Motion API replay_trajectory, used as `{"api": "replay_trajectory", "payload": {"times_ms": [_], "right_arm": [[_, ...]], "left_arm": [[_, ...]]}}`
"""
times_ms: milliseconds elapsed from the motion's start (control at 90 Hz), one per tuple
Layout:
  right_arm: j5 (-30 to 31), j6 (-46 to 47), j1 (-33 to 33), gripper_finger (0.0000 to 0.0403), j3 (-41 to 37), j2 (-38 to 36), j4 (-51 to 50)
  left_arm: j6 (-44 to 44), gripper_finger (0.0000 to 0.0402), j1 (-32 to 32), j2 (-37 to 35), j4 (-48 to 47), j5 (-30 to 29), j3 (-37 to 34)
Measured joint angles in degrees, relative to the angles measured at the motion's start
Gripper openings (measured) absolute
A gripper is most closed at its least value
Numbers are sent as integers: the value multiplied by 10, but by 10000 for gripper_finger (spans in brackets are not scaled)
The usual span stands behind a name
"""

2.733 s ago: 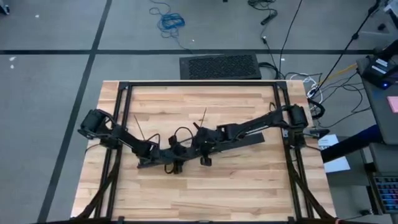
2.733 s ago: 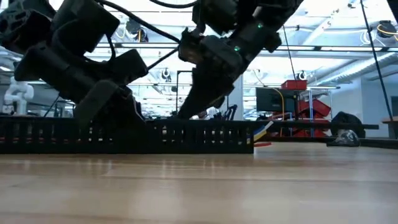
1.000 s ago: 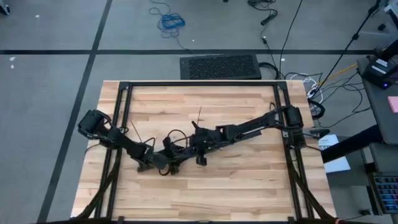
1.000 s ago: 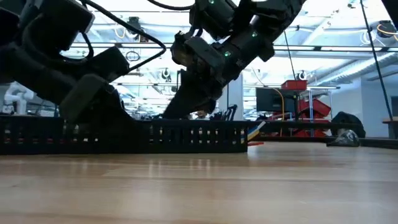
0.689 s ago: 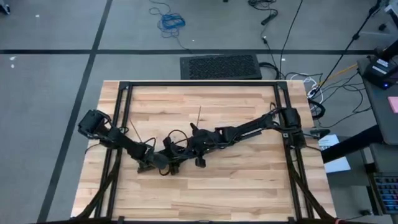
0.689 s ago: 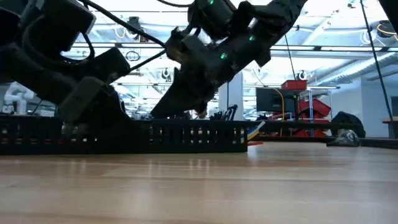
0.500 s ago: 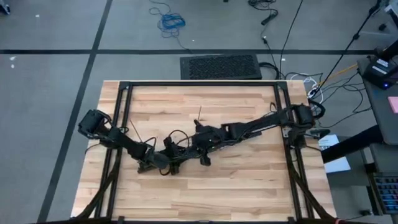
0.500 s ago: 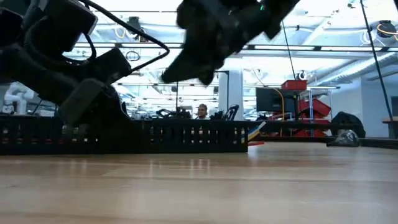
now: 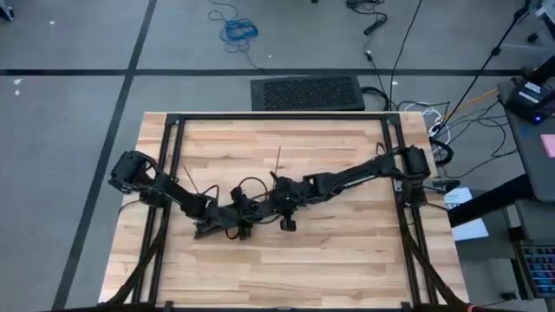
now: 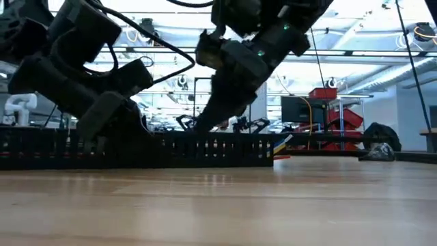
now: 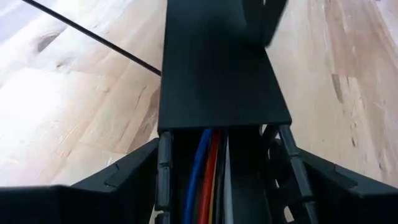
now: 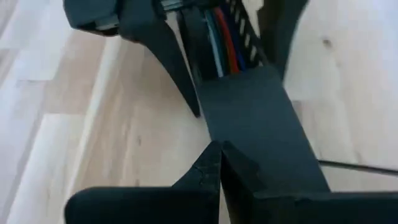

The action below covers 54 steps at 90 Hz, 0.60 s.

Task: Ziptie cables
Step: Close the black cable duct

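Cables [image 11: 208,177] lying inside black slotted bar [image 11: 221,74], long axis along bar, running left-right across wooden surface [image 9: 347,260] mid-zone. Left end effector [image 11: 217,186] spread, straddling bar over wires. Right end effector [image 12: 219,163] pressed together, tips on bar lid. Thin ziptie tail [image 11: 93,37] lying slantwise on surface beside bar.

- The table [image 9: 329,260] is pale blond wood in butcher-block strips, with darker knots and a black frame around it.
- The long slotted bar [image 10: 205,150] is black, its side a row of light gaps.
- The cables [image 11: 208,168] inside it are blue, red, orange and white.
- One ziptie [image 11: 93,38] is a thin black line.
- The floor [image 9: 69,104] is grey with dark stripes.
- A cable coil [image 9: 238,30] on it is blue.
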Motion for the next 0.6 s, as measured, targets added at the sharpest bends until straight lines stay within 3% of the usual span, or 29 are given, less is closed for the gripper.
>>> {"api": "replay_trajectory", "payload": {"times_ms": [300, 600], "right_arm": [[-27, -3, 2, 0, -2, 10, 78], [38, -42, 18, 0, -2, -81, 12]], "left_arm": [[32, 287, 14, 0, 9, 12, 0], [138, 287, 14, 1, 54, 7, 12]]}}
